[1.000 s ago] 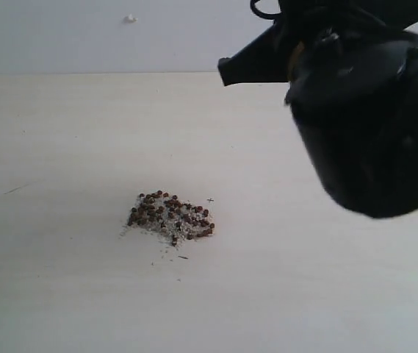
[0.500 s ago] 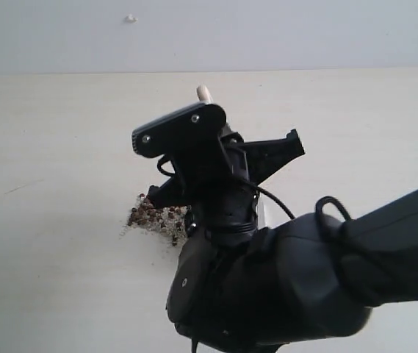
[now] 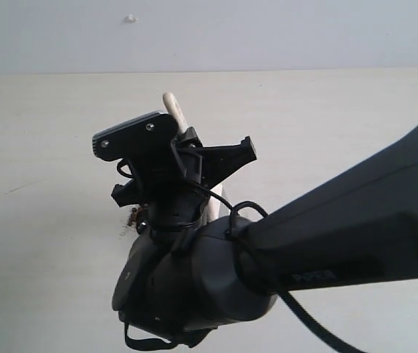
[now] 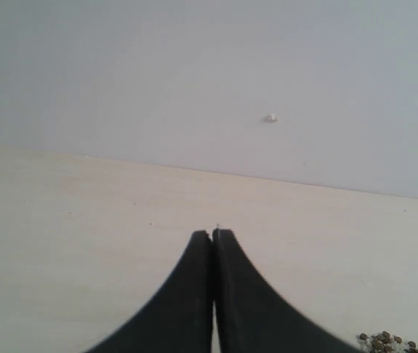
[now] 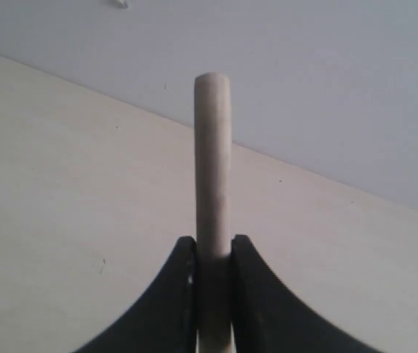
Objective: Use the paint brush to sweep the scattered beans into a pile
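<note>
We find the right gripper (image 5: 213, 248) clamped on the pale wooden handle of the paint brush (image 5: 213, 147). One jaw presses each side, and the rounded handle end stands clear beyond the fingertips. In the exterior view that handle end rises above the black wrist assembly of the right arm (image 3: 326, 243), which fills the foreground; the bristles are hidden from us. The left gripper (image 4: 213, 235) has its jaws pressed together with nothing between them, over the pale table (image 4: 62, 220). The pile (image 3: 133, 215) lies on the table behind the right arm, only its left edge showing in the exterior view. The left wrist view catches a few reddish-brown beans (image 4: 385, 342) with white grains, near that gripper's fingers but apart from them.
</note>
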### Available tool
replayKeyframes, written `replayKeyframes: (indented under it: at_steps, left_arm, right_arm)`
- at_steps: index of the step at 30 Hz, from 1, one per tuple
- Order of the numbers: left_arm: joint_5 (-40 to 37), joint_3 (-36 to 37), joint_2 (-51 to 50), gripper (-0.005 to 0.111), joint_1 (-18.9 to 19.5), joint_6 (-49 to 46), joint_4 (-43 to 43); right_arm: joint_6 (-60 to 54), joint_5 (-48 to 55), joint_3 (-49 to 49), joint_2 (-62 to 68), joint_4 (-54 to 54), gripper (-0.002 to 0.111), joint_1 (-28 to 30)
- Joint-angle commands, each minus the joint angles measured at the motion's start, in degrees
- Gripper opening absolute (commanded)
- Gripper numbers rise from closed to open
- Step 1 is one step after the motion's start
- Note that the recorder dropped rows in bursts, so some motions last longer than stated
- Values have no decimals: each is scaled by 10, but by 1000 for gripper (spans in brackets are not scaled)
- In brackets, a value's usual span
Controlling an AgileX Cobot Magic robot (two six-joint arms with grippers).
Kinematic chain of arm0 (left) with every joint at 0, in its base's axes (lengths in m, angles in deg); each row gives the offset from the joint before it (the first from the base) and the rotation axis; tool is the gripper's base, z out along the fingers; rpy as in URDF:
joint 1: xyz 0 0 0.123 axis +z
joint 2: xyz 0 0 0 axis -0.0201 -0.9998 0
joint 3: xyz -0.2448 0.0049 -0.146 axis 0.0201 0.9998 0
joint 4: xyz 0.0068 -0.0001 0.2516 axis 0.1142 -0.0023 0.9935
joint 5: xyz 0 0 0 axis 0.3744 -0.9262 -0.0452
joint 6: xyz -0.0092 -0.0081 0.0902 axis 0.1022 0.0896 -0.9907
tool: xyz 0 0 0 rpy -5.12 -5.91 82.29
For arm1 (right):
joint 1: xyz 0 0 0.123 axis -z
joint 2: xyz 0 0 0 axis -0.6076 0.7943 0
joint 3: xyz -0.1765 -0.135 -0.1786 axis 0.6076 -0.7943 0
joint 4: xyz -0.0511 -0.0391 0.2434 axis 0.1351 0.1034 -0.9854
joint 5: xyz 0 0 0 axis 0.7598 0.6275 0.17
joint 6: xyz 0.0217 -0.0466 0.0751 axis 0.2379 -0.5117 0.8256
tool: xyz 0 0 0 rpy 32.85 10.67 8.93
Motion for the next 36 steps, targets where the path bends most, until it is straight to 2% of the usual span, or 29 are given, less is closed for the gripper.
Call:
replayKeyframes:
  at_steps: [1,19,25,36]
  left_arm:
    - [0,0,4,0,2,-1,-2]
    - [0,0,4,0,2,-1,-2]
    - [0,0,4,0,2,-1,-2]
    - [0,0,4,0,2,-1,-2]
  right_arm:
    - [5,9,33,13,9,0,-1]
    - [3,9,108,19,9,0,-1]
    - [-158,9,108,-3,9,0,-1]
    - [-102,9,108,61,-5,0,-8]
